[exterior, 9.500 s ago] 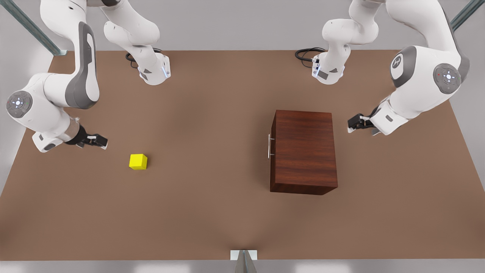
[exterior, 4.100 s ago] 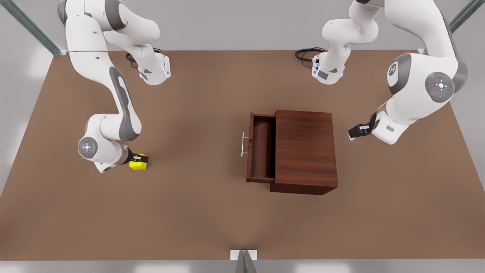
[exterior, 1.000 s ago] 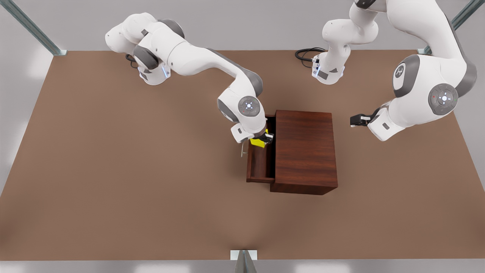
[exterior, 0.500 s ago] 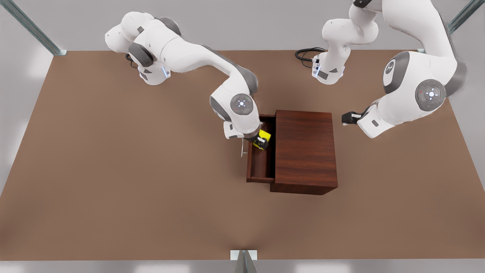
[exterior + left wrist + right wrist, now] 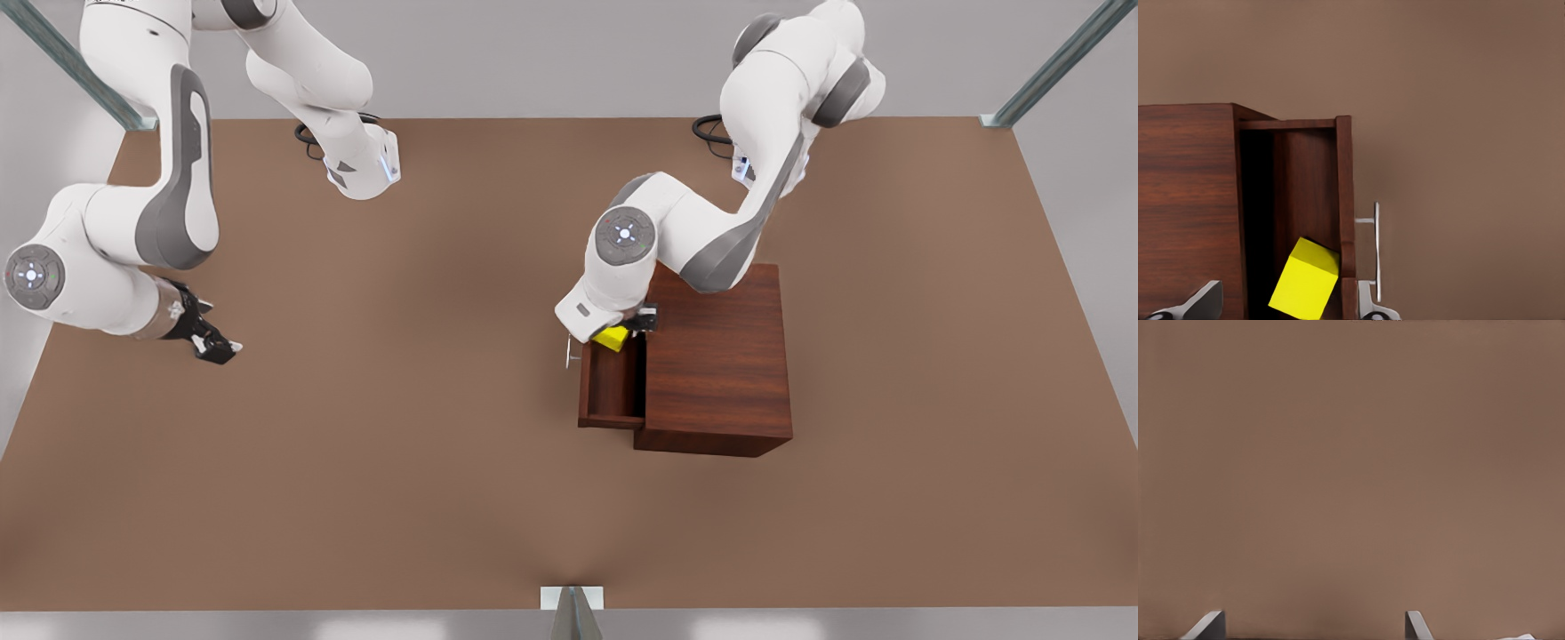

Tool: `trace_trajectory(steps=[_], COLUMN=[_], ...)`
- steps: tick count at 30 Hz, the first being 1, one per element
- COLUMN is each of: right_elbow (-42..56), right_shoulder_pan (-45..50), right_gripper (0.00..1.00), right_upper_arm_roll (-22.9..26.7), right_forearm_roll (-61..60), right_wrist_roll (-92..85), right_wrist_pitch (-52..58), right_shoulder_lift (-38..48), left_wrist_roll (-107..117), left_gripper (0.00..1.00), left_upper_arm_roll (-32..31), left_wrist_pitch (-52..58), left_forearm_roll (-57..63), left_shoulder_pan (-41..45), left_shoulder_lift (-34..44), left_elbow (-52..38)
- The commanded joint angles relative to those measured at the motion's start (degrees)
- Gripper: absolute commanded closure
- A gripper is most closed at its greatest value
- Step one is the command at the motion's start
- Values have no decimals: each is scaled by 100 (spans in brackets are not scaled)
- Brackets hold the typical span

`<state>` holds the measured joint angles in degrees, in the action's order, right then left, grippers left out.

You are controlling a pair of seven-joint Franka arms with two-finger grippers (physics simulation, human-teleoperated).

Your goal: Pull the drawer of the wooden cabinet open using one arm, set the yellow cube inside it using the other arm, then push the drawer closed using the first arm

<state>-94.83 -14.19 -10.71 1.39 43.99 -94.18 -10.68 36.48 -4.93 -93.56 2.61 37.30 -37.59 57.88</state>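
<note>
The wooden cabinet (image 5: 716, 356) stands right of the table's middle in the front view, with its drawer (image 5: 612, 391) pulled out toward the front view's left. My left gripper (image 5: 633, 322) hovers over the far end of the drawer and is open. The yellow cube (image 5: 612, 338) sits tilted inside the drawer just below it. In the left wrist view the yellow cube (image 5: 1305, 280) leans between the wide-spread fingertips (image 5: 1205, 300), untouched, beside the silver handle (image 5: 1377, 250). My right gripper (image 5: 213, 345) is open above bare table at the front view's far left.
The brown table (image 5: 400, 462) stretches wide around the cabinet. Both arm bases (image 5: 360, 169) are mounted along the far edge, with cables beside them. A small grey bracket (image 5: 572, 597) sits at the middle of the near edge.
The arm that held the cube over the drawer has gone back to the front view's far left. The other arm now reaches over the drawer. The cube is released and lies tilted in the drawer.
</note>
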Motion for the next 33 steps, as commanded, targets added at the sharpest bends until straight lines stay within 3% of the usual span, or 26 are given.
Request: trace_trajectory(steps=[1,3,6,13,33], right_elbow=[17,70,88,132,422], right_shoulder_pan=[39,100,100,100,100], right_gripper=[0,0,0,0,0], right_upper_arm_roll=[-37,-37,-37,-37,-10], right_forearm_roll=[-43,-34,-34,-43,-69], right_wrist_roll=[-4337,-4302,-4302,-4276,-4170], right_wrist_pitch=[-312,-320,-312,-329,-303], right_shoulder_lift=[-40,-110,-119,-128,-154], left_wrist_roll=[4288,4701,4728,4710,3743], left_gripper=[0,0,0,0,0], left_upper_arm_roll=[9,35,53,150,299], left_wrist_pitch=[-760,-1515,-1648,-2245,-1982], left_forearm_roll=[372,372,627,952,1251], left_shoulder_pan=[251,453,936,1112,1068], left_shoulder_lift=[-82,-187,-749,-1461,-1180], left_elbow=[-22,-31,-488,-470,541])
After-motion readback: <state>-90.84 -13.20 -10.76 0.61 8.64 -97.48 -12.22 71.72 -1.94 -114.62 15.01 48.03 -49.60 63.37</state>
